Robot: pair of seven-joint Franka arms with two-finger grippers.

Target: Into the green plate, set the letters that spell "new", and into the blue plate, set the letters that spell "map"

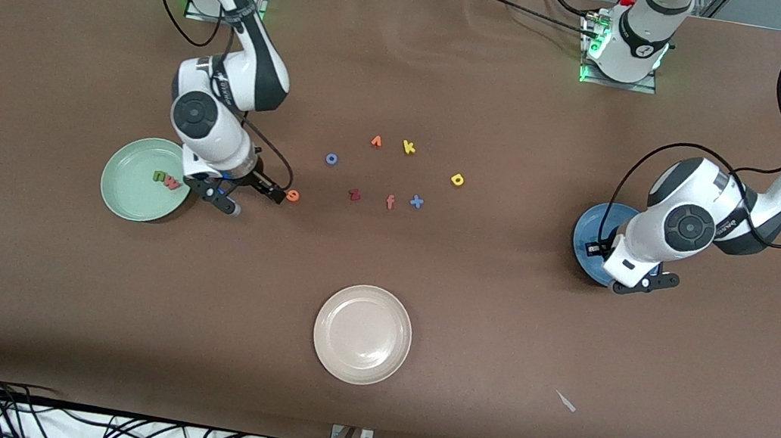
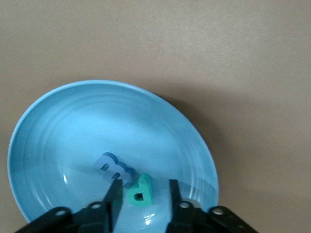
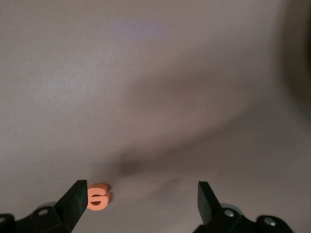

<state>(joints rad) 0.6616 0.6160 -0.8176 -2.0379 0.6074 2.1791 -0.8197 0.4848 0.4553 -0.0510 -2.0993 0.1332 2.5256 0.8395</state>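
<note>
White plate (image 1: 362, 334) idle near front edge. Your right gripper (image 1: 261, 192) wide beside e (image 1: 293, 195); left gripper (image 2: 142, 196) part-open, empty, p (image 2: 140, 190) dropped in blue plate (image 2: 63, 121).

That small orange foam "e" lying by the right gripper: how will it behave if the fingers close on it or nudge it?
The small orange foam "e" lies flat on the table, so it should slide, not roll. It looks thin and light; an off-centre touch from the open right gripper may flick it away. Foam likely squashes slightly.
</note>
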